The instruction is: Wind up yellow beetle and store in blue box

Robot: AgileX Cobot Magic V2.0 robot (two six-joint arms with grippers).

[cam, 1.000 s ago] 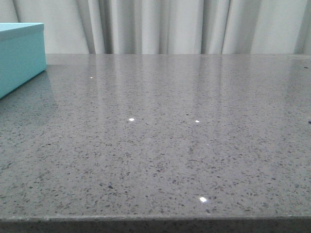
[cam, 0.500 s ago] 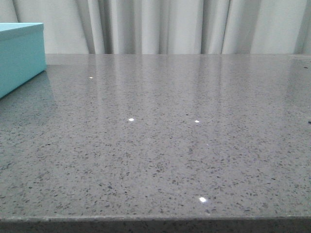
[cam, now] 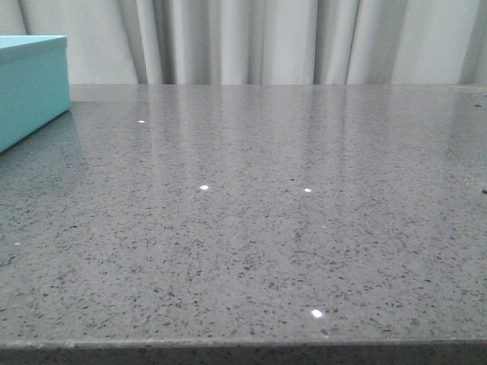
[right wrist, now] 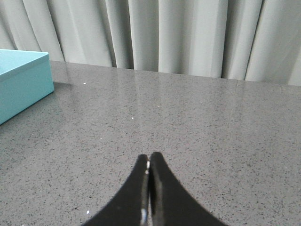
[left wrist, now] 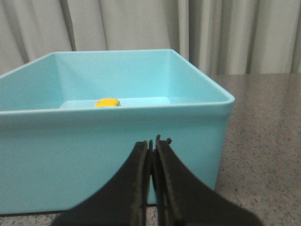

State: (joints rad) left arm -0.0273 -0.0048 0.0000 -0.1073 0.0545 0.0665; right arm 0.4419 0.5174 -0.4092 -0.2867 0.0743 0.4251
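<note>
The blue box (left wrist: 113, 155) fills the left wrist view, open at the top. Inside it, only the rounded top of the yellow beetle (left wrist: 107, 102) shows above the near rim, on the box floor. My left gripper (left wrist: 153, 141) is shut and empty, just outside the near wall, below the rim. The front view catches one corner of the blue box (cam: 30, 84) at the far left of the table, and the right wrist view shows the same box (right wrist: 21, 82). Over bare grey tabletop, my right gripper (right wrist: 149, 157) is shut, holding nothing. Neither gripper shows in the front view.
The table is grey speckled stone (cam: 266, 213) with its front edge (cam: 243, 346) close to the camera. Pale curtains (cam: 266, 38) hang behind the far edge. The box stands at the table's left.
</note>
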